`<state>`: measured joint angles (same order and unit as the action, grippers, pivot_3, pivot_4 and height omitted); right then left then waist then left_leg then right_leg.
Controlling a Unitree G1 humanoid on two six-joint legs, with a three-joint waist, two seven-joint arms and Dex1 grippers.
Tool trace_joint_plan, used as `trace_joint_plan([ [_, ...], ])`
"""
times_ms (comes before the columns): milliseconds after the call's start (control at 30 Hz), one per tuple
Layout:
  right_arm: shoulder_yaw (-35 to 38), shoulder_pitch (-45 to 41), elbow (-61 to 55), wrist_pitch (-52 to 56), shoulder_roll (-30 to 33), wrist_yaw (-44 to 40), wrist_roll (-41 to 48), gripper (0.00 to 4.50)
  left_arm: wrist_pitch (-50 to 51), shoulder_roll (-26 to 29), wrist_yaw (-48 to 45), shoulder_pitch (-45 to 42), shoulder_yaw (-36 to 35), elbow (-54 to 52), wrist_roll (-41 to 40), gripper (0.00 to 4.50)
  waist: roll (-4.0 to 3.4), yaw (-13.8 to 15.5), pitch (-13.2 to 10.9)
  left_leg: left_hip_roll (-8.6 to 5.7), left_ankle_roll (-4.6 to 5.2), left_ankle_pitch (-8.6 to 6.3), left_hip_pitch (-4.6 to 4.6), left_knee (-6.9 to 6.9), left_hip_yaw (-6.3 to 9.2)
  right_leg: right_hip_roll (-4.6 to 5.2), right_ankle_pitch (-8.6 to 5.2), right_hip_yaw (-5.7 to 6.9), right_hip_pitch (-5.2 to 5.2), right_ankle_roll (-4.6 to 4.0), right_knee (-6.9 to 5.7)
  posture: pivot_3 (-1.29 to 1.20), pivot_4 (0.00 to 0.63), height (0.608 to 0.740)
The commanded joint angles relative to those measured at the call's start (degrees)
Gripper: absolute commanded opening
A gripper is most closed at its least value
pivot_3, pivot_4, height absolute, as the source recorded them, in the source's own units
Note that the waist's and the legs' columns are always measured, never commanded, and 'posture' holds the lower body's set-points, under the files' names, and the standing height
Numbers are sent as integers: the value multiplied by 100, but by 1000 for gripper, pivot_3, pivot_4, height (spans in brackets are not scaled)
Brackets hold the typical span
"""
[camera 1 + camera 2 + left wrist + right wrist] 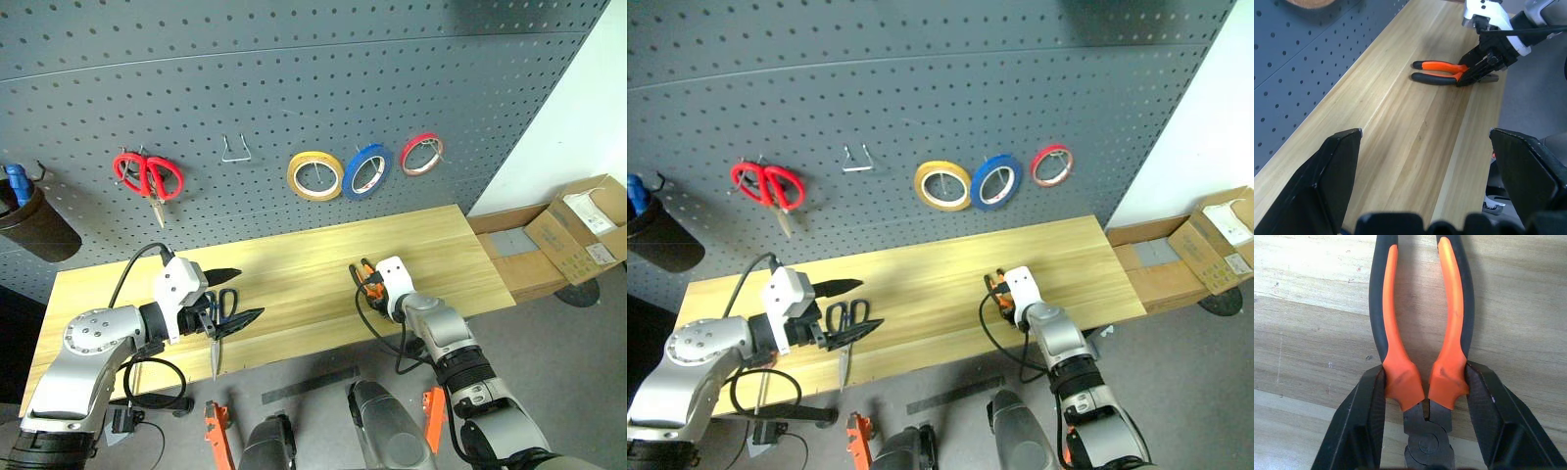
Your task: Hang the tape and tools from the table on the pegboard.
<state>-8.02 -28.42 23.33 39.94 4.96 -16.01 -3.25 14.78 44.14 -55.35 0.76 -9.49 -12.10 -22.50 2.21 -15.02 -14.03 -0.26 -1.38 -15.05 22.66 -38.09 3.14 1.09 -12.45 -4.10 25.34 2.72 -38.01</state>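
A long light yellowish wooden surface (294,264) stands against a large dark grey pegboard (294,78) drilled with a regular grid of small holes. Already hanging on the pegboard are a thin yellow ring of tape (314,175), a blue roll (367,171), a smaller red roll (421,154) and red-handled scissors (147,178); a bare metal hook (235,149) sits between the scissors and the yellow ring. The step in hand appears to be picking up the pliers with orange-and-black handles (1422,347), which lie flat on the surface towards its right end. The right claw (1425,396) straddles them near the pivot, its two black fingers pressed against the outer sides of both handles, so it reads as pinching the pliers, though they have not left the wood. The next move likely calls for a firm squeeze, a straight lift, then a carry up to a free hook. The left claw (1425,161) hovers over the left end of the surface, fingers spread wide and holding nothing. Just beside it lie scissors with dark blue handles (848,315), the blades pointing towards the near edge. Those scissors are partly covered by the left claw in the head views, so exactly how they lie is hard to make out. The nose of the pliers is cut off at the edge of the right wrist view. A dark cup (34,225) at the pegboard's left edge is only partly in frame.
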Motion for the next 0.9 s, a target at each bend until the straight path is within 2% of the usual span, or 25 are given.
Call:
trace_joint_plan([
  [33,67,18,-46,-38,53,-42,79,1837,23,39,77,48,-239,-238,-97,4500,0,0,4,0,0,0,0,0,0,0,0,0,0,0,0,-269,183,740],
  [67,103,25,-40,-44,56,-29,98,1837,48,31,96,54,-251,-256,-120,4500,0,0,7,-1,0,0,1,0,0,0,0,0,0,0,0,-270,182,740],
  [200,11,-80,38,69,99,-84,51,3147,154,48,117,25,-341,-273,-223,4500,-1,-3,29,-1,0,0,1,0,0,0,0,0,0,0,0,-274,179,740],
  [467,-23,-528,433,48,-14,-32,24,3147,277,96,88,-165,-371,-248,-282,4500,-3,-70,103,-1,0,0,-1,-1,-3,-2,0,1,-1,0,-1,-280,172,740],
  [900,-49,-1055,1731,-447,-154,38,-49,3147,269,46,159,-73,-375,-332,-240,4500,0,-111,148,-1,0,0,-5,-1,-3,-1,4,0,-5,0,-2,-276,168,740],
])
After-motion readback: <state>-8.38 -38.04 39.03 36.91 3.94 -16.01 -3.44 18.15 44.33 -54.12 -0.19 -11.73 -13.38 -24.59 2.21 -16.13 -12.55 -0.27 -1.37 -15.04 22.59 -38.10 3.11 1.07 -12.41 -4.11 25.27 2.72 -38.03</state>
